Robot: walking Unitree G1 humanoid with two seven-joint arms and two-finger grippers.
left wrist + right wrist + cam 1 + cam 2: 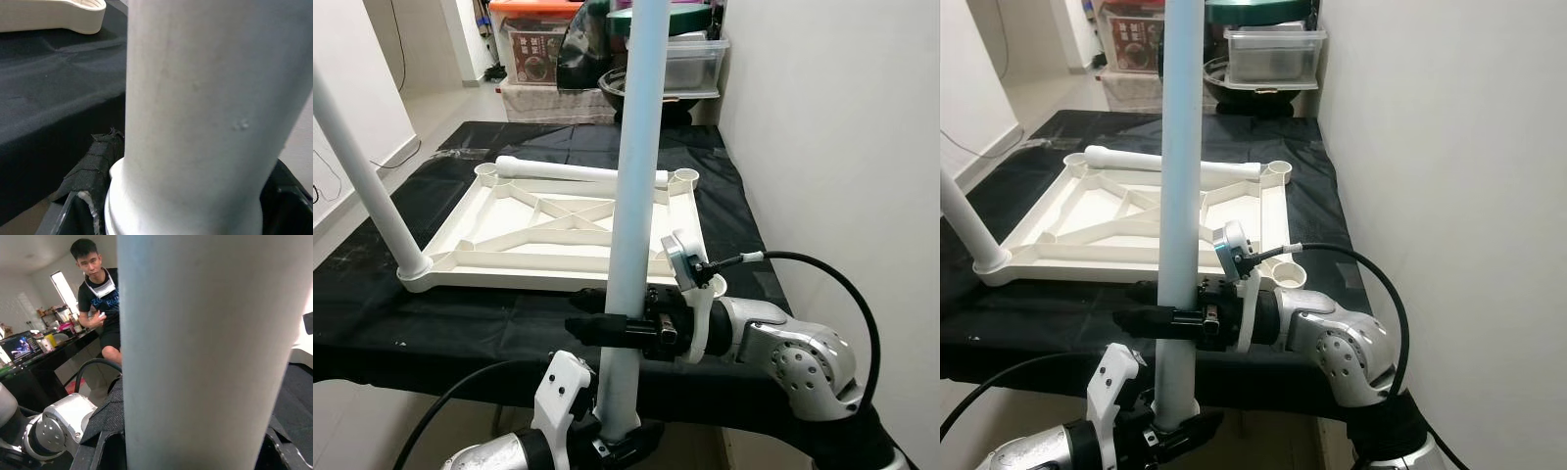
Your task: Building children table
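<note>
A smooth white leg [636, 196] (round, flared at its foot) is being held upright before the black-clothed table [509, 313], clamped mid-shaft by the right gripper [607, 329] and at the base by the left gripper [617, 436]. The upturned white tabletop [558, 230] is lying on the cloth.

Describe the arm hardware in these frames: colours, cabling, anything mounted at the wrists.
Right arm: silver metal housing, rounded joint studded with small screws. Black wrist section behind a white plastic bracket. A rectangular grey-rimmed camera module sits on top, fed by a black cable with a white strain relief, looping back over the arm. Right tool: long black fingers. Left arm: same silver finish, white bracket, black cable.
</note>
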